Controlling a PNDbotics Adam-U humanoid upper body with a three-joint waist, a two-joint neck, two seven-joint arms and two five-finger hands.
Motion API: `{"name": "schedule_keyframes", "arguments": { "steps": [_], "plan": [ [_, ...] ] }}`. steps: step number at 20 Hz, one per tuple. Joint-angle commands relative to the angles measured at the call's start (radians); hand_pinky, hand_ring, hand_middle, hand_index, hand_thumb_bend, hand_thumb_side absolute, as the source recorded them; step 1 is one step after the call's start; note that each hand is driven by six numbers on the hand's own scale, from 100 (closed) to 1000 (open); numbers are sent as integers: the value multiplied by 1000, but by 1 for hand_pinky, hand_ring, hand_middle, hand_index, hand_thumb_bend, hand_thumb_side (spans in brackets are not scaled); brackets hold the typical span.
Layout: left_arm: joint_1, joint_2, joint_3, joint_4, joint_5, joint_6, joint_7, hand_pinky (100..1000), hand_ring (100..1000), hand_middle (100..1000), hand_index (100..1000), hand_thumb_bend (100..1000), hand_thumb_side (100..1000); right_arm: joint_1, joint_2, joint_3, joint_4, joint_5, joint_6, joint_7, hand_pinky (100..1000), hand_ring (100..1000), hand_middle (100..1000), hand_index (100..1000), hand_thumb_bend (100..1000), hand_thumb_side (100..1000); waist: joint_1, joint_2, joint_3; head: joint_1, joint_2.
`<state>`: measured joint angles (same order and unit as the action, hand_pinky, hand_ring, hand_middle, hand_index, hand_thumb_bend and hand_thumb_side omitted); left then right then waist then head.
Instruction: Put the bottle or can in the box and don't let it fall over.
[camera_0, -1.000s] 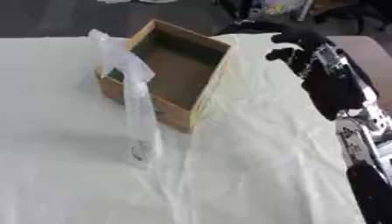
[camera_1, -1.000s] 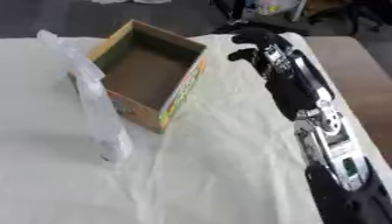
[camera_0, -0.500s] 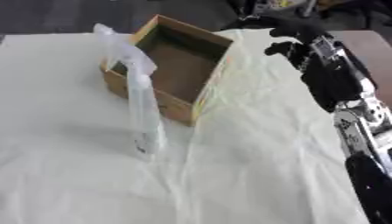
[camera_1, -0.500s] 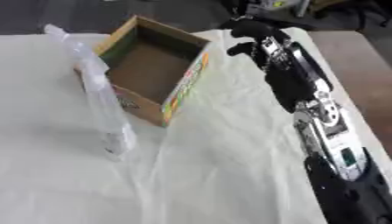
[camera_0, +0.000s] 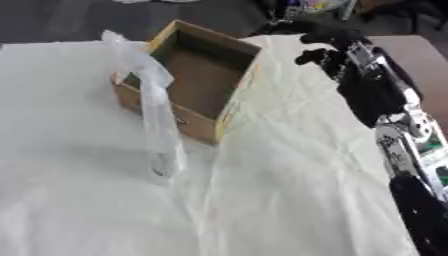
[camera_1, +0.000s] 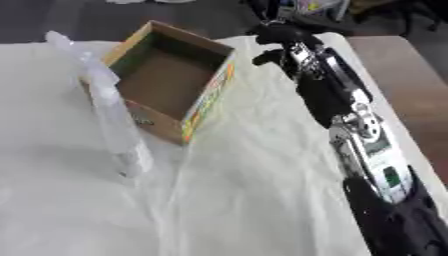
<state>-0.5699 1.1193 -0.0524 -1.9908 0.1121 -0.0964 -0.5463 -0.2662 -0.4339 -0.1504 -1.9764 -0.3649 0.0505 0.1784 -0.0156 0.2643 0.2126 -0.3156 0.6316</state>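
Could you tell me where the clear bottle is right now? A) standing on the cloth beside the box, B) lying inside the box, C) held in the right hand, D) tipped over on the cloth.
A: the bottle stands upright on the cloth, just outside the empty box, with no hand on it.
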Motion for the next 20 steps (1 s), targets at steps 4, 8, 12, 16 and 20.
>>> {"name": "schedule_keyframes", "arguments": {
  "steps": [4,8,12,16,20],
  "plan": [
    [-161,35,-74,-9,12,59,-101,868,700,770,841,100,846,-9,-31,8,-21,5,0,12,965,685,751,798,100,664,8,-27,-6,3,3],
    [-271,-5,-118,-9,10,93,-141,865,705,770,845,100,836,-6,-33,11,-18,5,0,16,966,685,751,798,100,665,12,-34,-7,7,0],
    [-361,-58,-158,-9,5,142,-179,865,708,771,846,100,836,-5,-33,15,-16,4,4,21,966,684,751,798,100,666,17,-39,-6,16,-2],
    [-425,-103,-180,-7,-11,190,-202,864,712,772,848,100,872,-6,-35,20,-15,3,5,26,966,684,751,798,100,675,21,-42,-8,31,-7],
    [-494,-153,-204,30,-33,211,-226,864,709,772,847,100,828,-8,-34,23,-14,2,6,30,966,684,751,798,100,668,24,-43,-16,43,-13]
  ]
}}
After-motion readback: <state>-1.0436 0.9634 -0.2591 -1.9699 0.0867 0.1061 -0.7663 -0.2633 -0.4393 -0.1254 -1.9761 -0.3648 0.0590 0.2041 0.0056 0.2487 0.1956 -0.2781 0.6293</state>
